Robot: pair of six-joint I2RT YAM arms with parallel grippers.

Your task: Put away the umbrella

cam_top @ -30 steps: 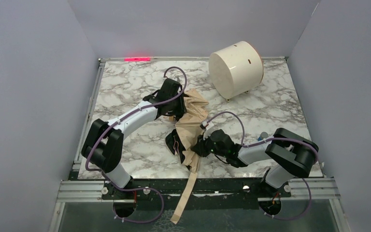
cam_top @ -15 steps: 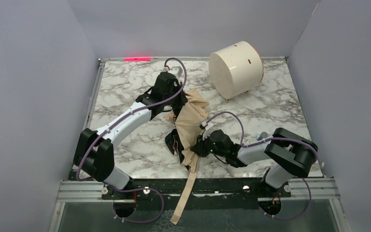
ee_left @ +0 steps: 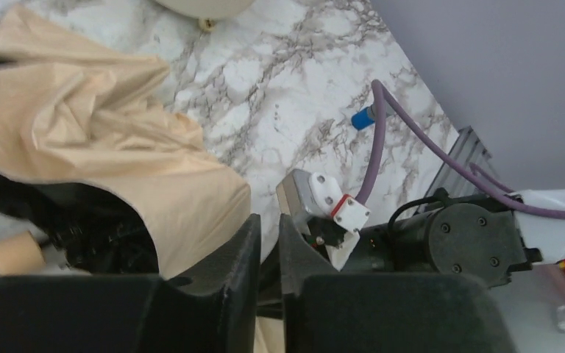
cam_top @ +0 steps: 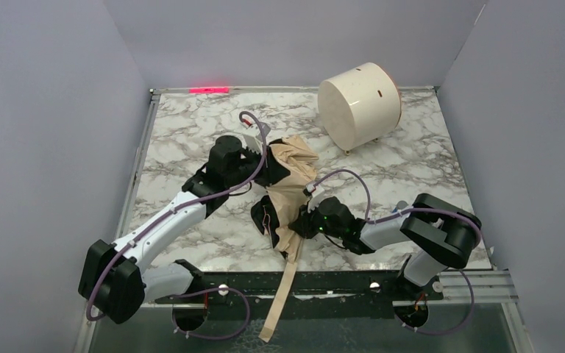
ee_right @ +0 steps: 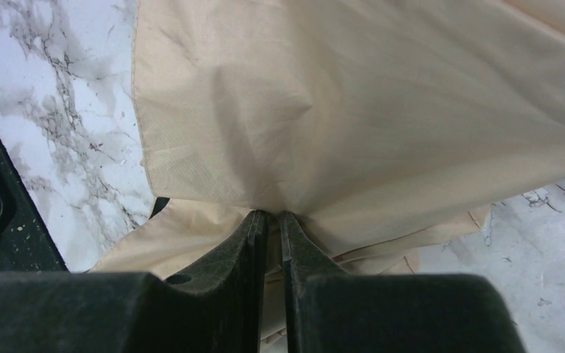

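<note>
Marble table [cam_top: 191, 125] seen from above, with two arms reaching in from the near edge

On the left, my left arm [cam_top: 165, 220] stretches high from the near left corner toward the middle. The left pincer [ee_left: 270, 224] is closed to a thin slit above the umbrella's cloth. I cannot tell whether any cloth is caught in it.

The umbrella lies in the middle of the table. It is a crumpled heap of tan cloth, with black ribs showing at its near left side. Its strap [cam_top: 285, 287] trails over the near edge of the table and hangs down.

Just right of the heap, the right pincer [ee_right: 268, 217] is nipped tight on a fold of the cloth, low over the table. At the far right sits a white drum [cam_top: 359, 104], well apart from the umbrella.

I judge the job to be at an early stage. The umbrella is collapsed, but the cloth is not gathered, the strap is not wrapped, and nothing has been stowed.

Compared with a second ago, the left arm has raised and turned its pincer. Its pincer has gone from roughly a quarter open to closed. The right arm, umbrella and drum sit much as they did
</note>
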